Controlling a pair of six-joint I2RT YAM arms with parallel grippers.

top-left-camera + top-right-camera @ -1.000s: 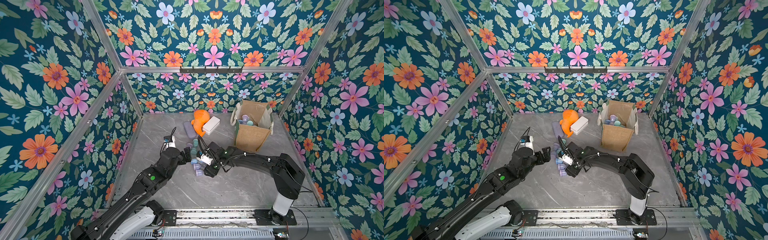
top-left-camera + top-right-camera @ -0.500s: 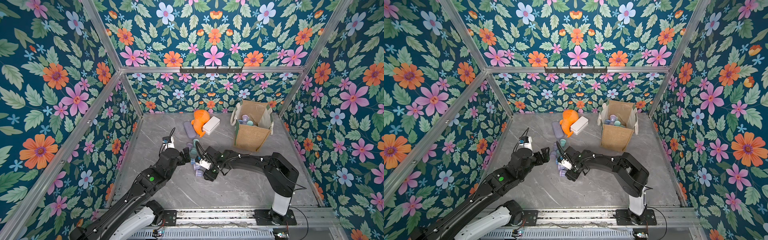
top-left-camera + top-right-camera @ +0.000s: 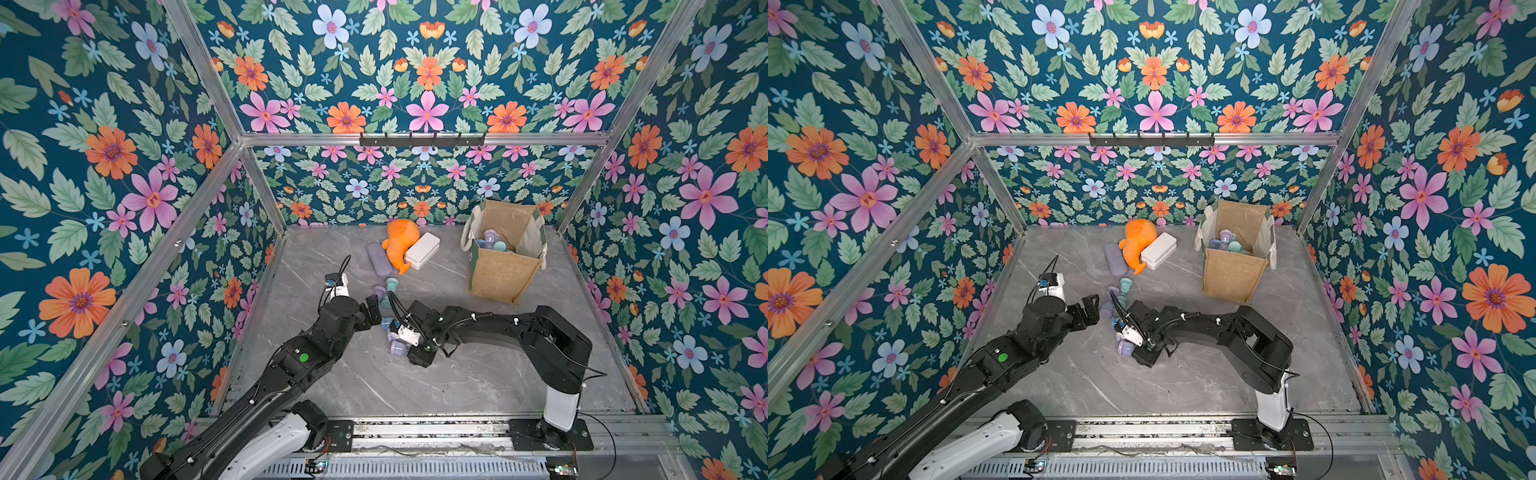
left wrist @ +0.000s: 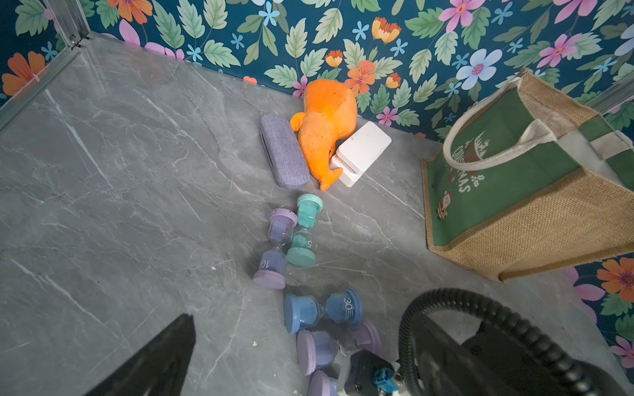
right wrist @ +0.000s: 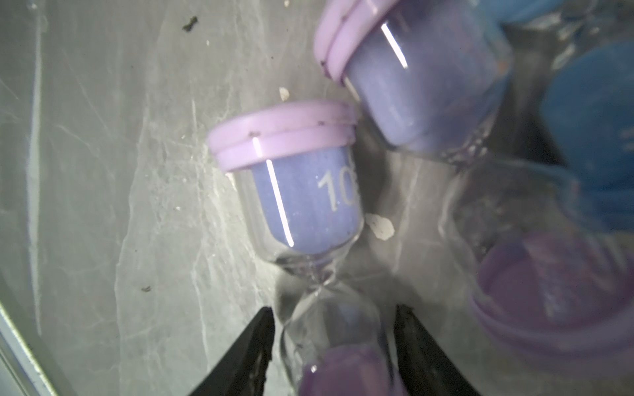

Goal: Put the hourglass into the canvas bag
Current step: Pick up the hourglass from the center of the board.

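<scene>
Grasp step. Right gripper [image 5: 334, 315] jaws are narrow, straddling the clear bulb of the lilac-capped glass hourglass [image 5: 308, 192] lying flat between them; can't tell if clamped. Next: confirm grip, lift clear of neighbours, carry to the tan jute canvas bag [image 3: 503, 274], well apart from jaws.

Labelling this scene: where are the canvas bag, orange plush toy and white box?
canvas bag [image 3: 498, 276]: in a top view, front jute panel.
orange plush toy [image 4: 324, 116]: left wrist view, its body.
white box [image 4: 363, 145]: left wrist view, its lid.
</scene>
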